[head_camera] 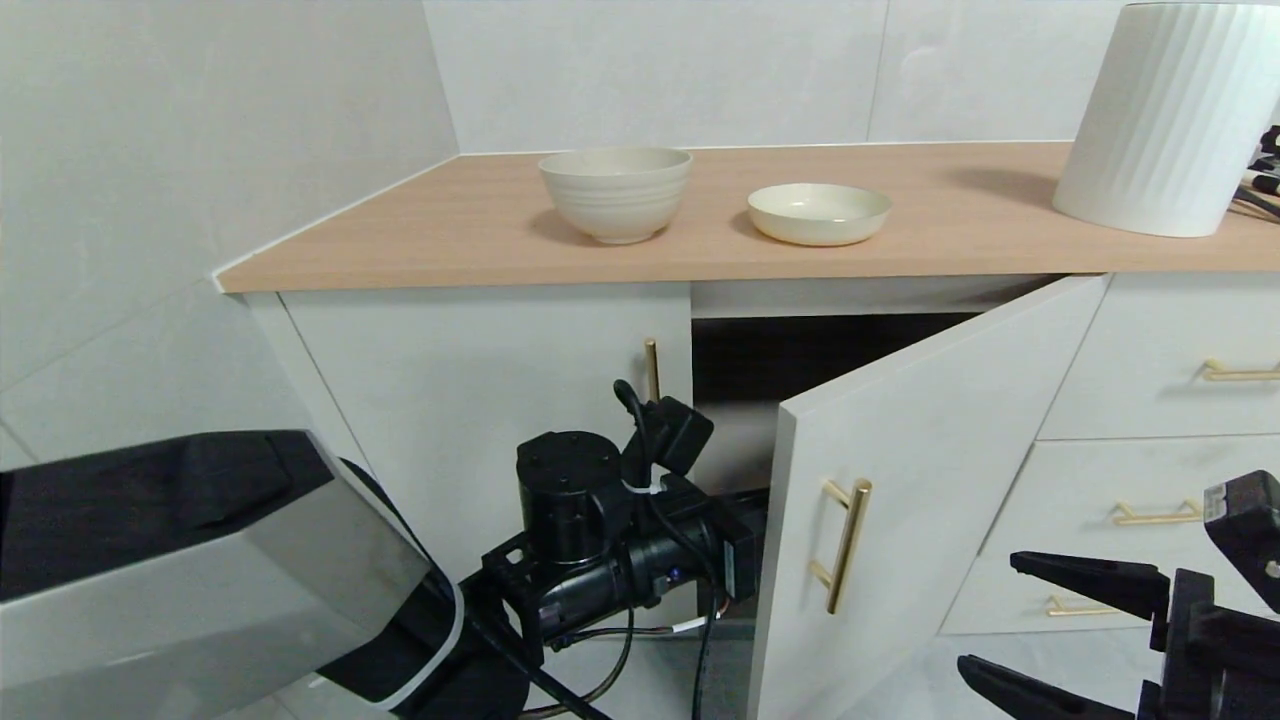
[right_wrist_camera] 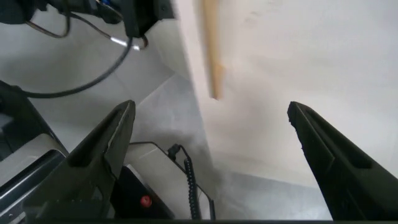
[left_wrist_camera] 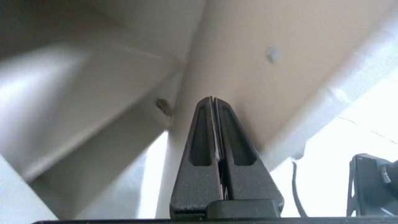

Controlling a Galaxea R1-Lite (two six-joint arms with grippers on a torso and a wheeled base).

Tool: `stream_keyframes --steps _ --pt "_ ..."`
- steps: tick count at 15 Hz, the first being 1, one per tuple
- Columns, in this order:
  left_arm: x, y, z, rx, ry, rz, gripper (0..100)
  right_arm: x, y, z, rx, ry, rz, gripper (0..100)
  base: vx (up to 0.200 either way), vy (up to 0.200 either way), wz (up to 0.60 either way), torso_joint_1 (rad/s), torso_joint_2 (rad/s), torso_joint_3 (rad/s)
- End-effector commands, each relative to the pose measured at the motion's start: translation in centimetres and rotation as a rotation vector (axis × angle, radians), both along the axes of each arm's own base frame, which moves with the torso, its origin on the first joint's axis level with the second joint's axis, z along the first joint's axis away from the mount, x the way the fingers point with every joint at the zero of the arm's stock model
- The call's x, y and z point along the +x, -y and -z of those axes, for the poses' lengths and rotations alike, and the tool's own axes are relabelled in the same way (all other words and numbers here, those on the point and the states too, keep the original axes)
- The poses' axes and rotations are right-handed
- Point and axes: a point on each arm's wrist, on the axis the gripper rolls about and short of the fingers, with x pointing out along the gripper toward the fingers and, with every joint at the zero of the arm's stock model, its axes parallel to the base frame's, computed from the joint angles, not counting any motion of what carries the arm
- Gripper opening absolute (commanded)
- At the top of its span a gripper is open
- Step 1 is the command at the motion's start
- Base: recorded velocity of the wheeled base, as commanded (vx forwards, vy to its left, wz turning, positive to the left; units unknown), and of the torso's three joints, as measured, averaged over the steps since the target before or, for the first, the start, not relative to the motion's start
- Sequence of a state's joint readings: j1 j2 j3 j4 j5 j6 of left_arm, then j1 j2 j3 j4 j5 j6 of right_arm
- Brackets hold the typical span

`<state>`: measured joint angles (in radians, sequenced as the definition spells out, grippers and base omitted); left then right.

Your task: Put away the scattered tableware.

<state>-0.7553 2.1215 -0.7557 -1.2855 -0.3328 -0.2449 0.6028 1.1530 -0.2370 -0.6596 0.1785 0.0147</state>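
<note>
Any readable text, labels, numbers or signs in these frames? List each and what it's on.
No text, number or sign can be read anywhere.
bowl, shallow dish, ribbed white container: plain, no print.
open cabinet door, drawer fronts: no labels.
left gripper, right gripper: no marking that can be made out.

The bowl sits left of the dish on the counter, above the open door.

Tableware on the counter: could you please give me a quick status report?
Left gripper shut, empty, behind cabinet door. Right gripper open, empty. Bowl and dish on countertop. Door partly open.
</note>
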Motion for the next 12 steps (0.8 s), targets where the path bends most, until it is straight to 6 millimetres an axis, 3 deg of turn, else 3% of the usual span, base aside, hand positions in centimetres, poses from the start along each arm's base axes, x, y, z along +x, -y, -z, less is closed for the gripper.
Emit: stream_keyframes --steps 1,5,7,12 --pt "0.3 0.6 0.3 0.004 -0.005 0.007 0 -0.1 0.1 -0.1 0.003 0.004 0.001 100 0.000 0.000 0.00 0.000 0.00 0.000" --pt "1.4 1.8 2.6 0.037 -0.041 0.013 0 -0.1 0.1 0.0 0.001 0.003 0.000 100 0.000 0.000 0.00 0.000 0.00 0.000" --pt "1.8 2.4 2.2 0.038 -0.043 0.016 0 -0.2 0.2 -0.2 0.007 0.012 0.000 100 0.000 0.000 0.00 0.000 0.00 0.000" --pt "0.1 3.9 0.8 0.060 -0.062 0.068 0 -0.7 0.5 -0.7 0.028 0.044 0.005 100 0.000 0.000 0.00 0.000 0.00 0.000"
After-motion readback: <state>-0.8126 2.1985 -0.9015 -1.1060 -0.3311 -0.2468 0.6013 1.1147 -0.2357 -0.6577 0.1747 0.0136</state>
